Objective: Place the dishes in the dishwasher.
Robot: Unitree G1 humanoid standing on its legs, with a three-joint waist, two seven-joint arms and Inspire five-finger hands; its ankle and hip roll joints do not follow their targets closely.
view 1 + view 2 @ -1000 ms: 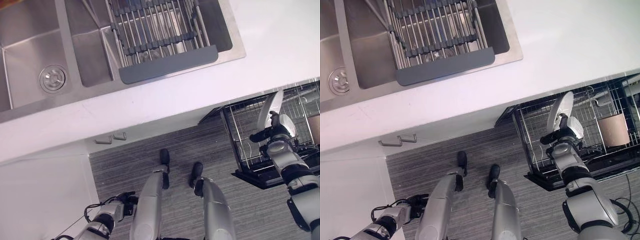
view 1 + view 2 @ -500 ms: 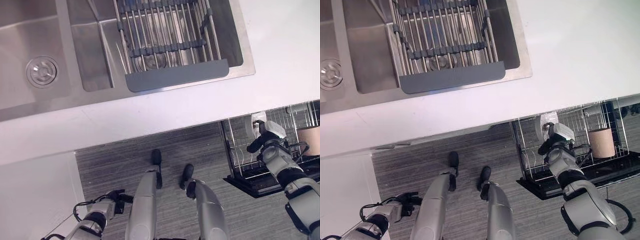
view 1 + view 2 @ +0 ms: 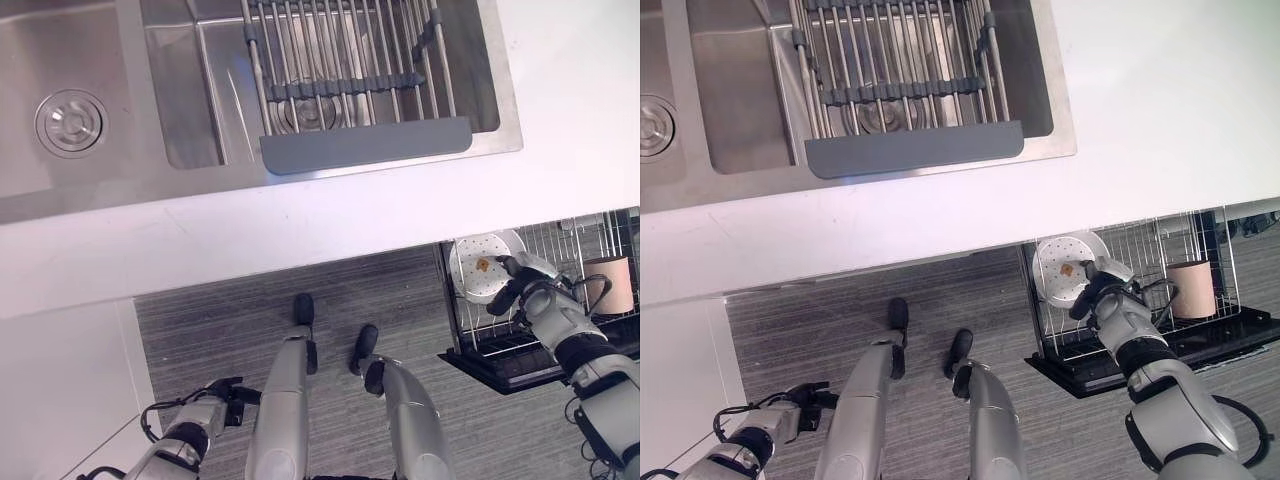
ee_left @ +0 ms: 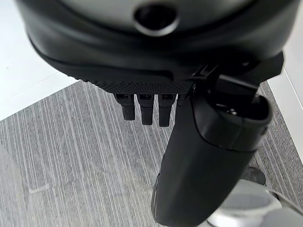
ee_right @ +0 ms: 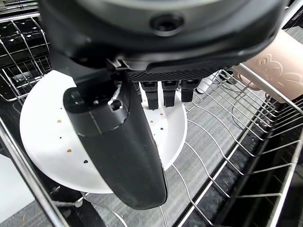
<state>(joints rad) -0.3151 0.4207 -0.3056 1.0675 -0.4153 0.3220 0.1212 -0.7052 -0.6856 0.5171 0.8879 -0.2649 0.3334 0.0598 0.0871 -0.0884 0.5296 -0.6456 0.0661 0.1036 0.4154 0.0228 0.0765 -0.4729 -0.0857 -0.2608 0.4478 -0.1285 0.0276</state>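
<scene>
A white plate with small brown specks leans face-up in the near left corner of the pulled-out wire dishwasher rack. My right hand is at the plate's right rim. In the right wrist view its thumb lies across the face of the plate and its fingers hang relaxed above it, not curled round the rim. I cannot tell whether they touch it. My left hand hangs low over the floor, with its fingers relaxed and holding nothing.
A beige cup stands further right in the rack. The white counter overhangs the rack. Set into it is a steel sink with a wire drying basket with a grey end panel.
The plate, seen edge-on above my right hand half a second ago, has tipped over and now shows its face in the rack. The camera has shifted, so the whole scene sits differently.
</scene>
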